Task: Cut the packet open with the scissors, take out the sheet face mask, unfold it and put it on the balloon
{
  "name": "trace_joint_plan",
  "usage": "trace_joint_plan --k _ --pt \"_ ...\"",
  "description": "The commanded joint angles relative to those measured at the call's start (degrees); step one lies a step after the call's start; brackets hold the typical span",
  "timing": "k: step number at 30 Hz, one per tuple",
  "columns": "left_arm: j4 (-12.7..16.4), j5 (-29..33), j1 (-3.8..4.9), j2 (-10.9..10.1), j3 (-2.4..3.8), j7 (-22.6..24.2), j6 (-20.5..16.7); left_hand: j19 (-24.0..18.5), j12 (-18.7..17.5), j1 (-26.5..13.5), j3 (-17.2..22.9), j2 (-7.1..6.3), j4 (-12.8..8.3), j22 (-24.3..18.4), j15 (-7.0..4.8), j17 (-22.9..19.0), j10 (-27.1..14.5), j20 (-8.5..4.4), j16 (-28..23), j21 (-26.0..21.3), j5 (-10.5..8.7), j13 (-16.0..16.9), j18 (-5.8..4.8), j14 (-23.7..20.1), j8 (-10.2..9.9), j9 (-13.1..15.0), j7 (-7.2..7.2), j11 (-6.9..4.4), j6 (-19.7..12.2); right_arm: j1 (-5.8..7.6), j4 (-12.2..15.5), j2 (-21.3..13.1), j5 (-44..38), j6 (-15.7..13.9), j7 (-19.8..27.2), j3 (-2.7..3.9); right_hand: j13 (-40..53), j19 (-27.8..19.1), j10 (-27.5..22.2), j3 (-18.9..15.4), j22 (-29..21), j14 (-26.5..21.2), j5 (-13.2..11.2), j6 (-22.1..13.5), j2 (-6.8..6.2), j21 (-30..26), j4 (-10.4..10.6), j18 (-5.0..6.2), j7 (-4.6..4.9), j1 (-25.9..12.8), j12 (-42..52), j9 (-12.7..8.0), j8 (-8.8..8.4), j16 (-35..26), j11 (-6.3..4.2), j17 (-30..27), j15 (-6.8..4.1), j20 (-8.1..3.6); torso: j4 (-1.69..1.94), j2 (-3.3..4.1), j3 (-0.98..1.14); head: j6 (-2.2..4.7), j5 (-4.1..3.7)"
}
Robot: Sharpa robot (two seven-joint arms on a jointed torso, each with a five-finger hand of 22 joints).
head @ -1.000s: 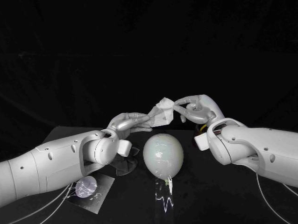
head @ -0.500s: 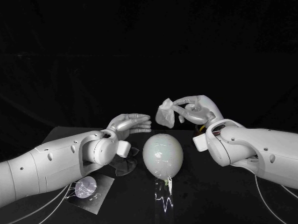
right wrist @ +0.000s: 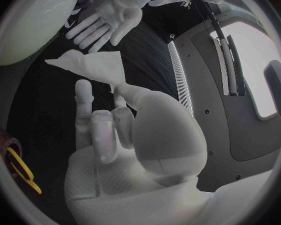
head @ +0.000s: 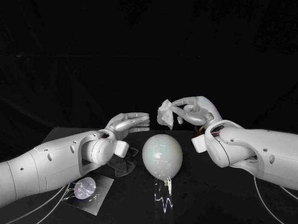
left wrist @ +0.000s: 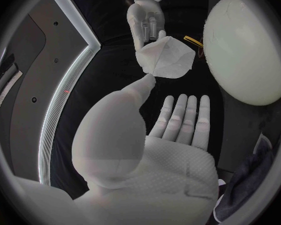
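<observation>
Sheet face mask (head: 165,114): out of its packet; a folded white wad, not yet spread; hangs in the air above the balloon, touching neither it nor the worktop
Right hand (head: 193,108): raised; thumb and a finger clamped on the mask's upper edge, the other fingers curled aside; held high, by judgement, so that the sheet hangs free and offers a loose edge
Left hand (head: 130,123): holds nothing; fingers apart and stretched out, palm turned up toward the mask; near the sheet but not touching it; placed, it seems, to take an opposite edge and draw the folds open
Balloon (head: 162,155): pale, egg-shaped; rests on the worktop (head: 216,196) between the two arms, narrow end toward the robot; bare of any mask; central, so either hand can reach it
Packet (head: 88,189): flat shiny piece on the worktop by the left forearm, well apart from the balloon; probably set aside once emptied; its cut edge cannot be made out
Scissors (right wrist: 18,167): yellow handles sticking up out of a dark red holder below the right wrist; put there, away from the balloon
Step in hand: unfolding; cutting and taking out judged done; laying the sheet on the balloon not yet begun
Risk: a thin sheet held at one pinch may cling to itself or slip
</observation>
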Motion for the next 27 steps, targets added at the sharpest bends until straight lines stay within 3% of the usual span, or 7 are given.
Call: trace_joint_plan --k 1,3,6,12,14,21,27 --pt "-0.78 -1.32 0.05 0.61 0.08 2.74 1.96 0.5 0.26 1.64 -1.88 0.76 -0.04 -0.95 0.14 -0.85 -1.09 -0.01 -1.18 -1.14 -0.07 -0.6 -0.78 -0.96 0.04 -0.35 -0.13 -0.74 -0.56 -0.01 0.25 -0.04 0.29 0.58 0.48 0.02 6.29 0.02 1.55 0.35 1.41 2.26 0.2 0.39 0.55 0.32 -0.15 0.8 0.1 -0.01 0.34 0.11 0.23 0.36 0.1 6.89 -0.19 0.19 0.04 0.02 -0.02 -0.07 0.06" --pt "-1.44 -1.66 0.05 1.09 0.08 2.93 2.05 0.65 0.51 2.13 -2.51 1.22 -0.03 -1.3 0.35 -1.15 -1.32 -0.03 -1.53 -1.52 -0.08 -0.81 -0.8 -1.06 0.2 -0.49 -0.08 -1.34 -0.57 -0.02 0.38 -0.02 0.41 0.63 0.45 0.02 6.29 0.02 1.55 0.35 1.41 2.26 0.2 0.39 0.55 0.32 -0.15 0.8 0.1 -0.01 0.34 0.11 0.23 0.36 0.1 6.89 -0.19 0.19 0.06 0.02 -0.03 -0.04 0.09" --pt "-2.79 -2.29 0.06 2.16 0.1 3.14 2.11 0.93 0.8 3.86 -3.06 2.35 -0.56 -2.09 1.38 -2.37 -2.07 0.01 -3.37 -2.41 -0.09 -1.39 -1.09 -2.94 0.57 -0.85 0.63 -4.92 -0.55 -0.05 0.72 0.06 0.56 0.72 0.44 0.02 6.29 0.02 1.55 0.35 1.41 2.26 0.2 0.39 0.55 0.32 -0.15 0.8 0.1 -0.01 0.34 0.11 0.23 0.36 0.1 6.89 -0.19 0.19 0.04 -0.01 -0.02 0.01 0.15" --pt "-5.11 -4.09 0.07 4.24 0.13 3.06 2.81 -0.54 0.57 4.93 -3.71 2.86 -1.16 -3.3 1.19 -4.07 -3.78 -0.1 -6.23 -3.86 -0.1 -1.99 -1.16 -6.77 0.75 -1.38 0.42 -6.45 -1.01 -0.14 1.39 0.13 0.71 0.82 0.51 0.03 6.41 -0.04 1.61 0.36 1.39 2.3 0.2 0.4 0.55 0.25 -0.2 0.81 0.1 0.0 0.47 0.12 0.25 0.39 0.1 6.96 -0.19 0.19 -0.01 -0.02 0.0 0.04 0.34" --pt "-6.07 -4.81 0.07 5.05 0.14 2.87 3.14 -1.96 -0.13 4.74 -5.61 2.68 -0.83 -4.18 0.81 -5.47 -5.9 -0.13 -8.72 -4.91 -0.06 -2.14 -1.16 -10.27 -0.63 -2.86 -0.59 -7.32 -4.14 -0.18 1.6 0.16 0.8 0.85 0.53 0.03 6.41 -0.04 1.61 0.36 1.39 2.3 0.2 0.4 0.55 0.25 -0.2 0.81 0.1 0.0 0.47 0.12 0.25 0.39 0.1 6.96 -0.19 0.19 -0.01 -0.03 0.02 0.05 0.4" --pt "-7.65 -6.56 0.08 6.56 0.16 1.96 5.72 -3.36 -0.16 5.22 -7.9 2.76 -0.5 -5.02 0.13 -6.16 -6.74 -0.2 -9.89 -5.85 -0.1 -2.07 -1.04 -11.55 -1.2 -3.72 -0.84 -8.02 -5.43 -0.24 2.07 0.22 0.93 0.96 0.59 0.03 6.37 0.0 1.59 0.39 1.42 2.31 0.19 0.42 0.55 0.33 -0.24 0.8 0.09 0.01 0.43 0.13 0.27 0.4 0.1 6.98 -0.19 0.2 -0.04 0.02 0.04 0.06 0.43" --pt "-7.5 -7.25 0.07 6.94 0.17 2.15 9.39 -3.73 1.42 5.34 -10.44 3.38 0.16 -5.62 -0.2 -5.62 -3.69 -0.22 -8.66 -6.5 -0.08 -1.75 -0.63 -8.44 0.72 -2.71 -0.18 -7.63 -1.23 -0.26 2.08 0.22 1.01 1.05 0.53 0.03 6.37 0.0 1.59 0.39 1.42 2.31 0.19 0.42 0.55 0.33 -0.24 0.8 0.09 0.01 0.43 0.13 0.27 0.4 0.1 6.98 -0.19 0.2 -0.01 0.01 0.01 0.0 0.42"
